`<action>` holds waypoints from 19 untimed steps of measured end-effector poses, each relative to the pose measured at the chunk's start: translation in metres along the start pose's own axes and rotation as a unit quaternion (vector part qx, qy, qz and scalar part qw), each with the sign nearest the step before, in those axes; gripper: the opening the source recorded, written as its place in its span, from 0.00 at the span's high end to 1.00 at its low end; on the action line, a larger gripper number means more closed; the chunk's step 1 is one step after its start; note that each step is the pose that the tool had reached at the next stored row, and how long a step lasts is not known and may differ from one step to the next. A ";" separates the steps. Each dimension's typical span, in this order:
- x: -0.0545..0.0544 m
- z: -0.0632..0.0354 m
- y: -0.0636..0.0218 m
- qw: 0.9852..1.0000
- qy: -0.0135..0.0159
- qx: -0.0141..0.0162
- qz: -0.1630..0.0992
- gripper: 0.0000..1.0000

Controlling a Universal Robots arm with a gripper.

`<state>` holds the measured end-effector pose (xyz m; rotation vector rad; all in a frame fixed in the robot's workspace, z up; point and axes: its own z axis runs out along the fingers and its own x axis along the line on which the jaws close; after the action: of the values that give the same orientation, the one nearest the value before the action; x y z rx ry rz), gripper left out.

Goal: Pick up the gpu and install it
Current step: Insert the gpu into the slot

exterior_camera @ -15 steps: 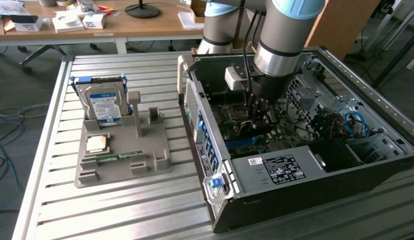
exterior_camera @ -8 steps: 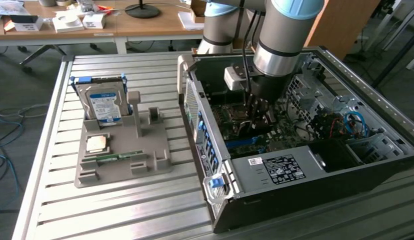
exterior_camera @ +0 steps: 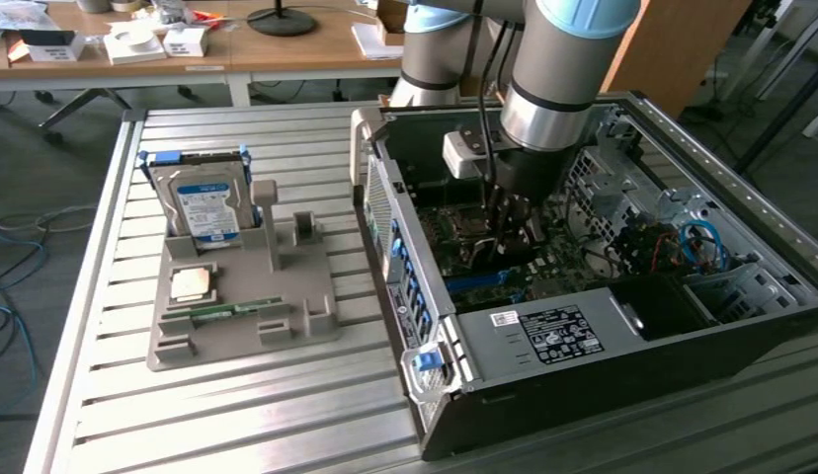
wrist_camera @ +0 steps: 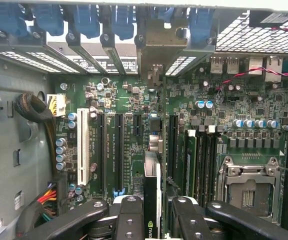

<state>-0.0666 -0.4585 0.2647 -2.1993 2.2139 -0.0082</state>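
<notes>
My black pincer is clamped partway closed on the gpu, a thin dark card seen edge-on. Beyond it lies the green motherboard with long black slots; I can't quite tell whether the card is seated. Farther off, its silvery bracket meets the perforated rear wall.

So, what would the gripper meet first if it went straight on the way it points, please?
Probably the motherboard: the gripper holds the gpu edge-on toward it, so the card would reach the board first; the gap is unclear.
</notes>
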 end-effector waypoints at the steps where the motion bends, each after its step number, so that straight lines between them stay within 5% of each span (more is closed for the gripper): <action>1: 0.000 0.0000 0.0002 1.000 0.000 0.000 0.000 0.73; 15: 0.000 0.0017 0.0022 1.000 0.000 0.000 0.000 0.73; 16: 0.000 0.0177 0.0025 1.000 0.000 0.000 0.000 0.73; 19: 0.000 0.0085 0.0023 1.000 0.000 0.000 0.000 0.73</action>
<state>-0.0688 -0.4585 0.2562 -2.1992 2.2140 -0.0078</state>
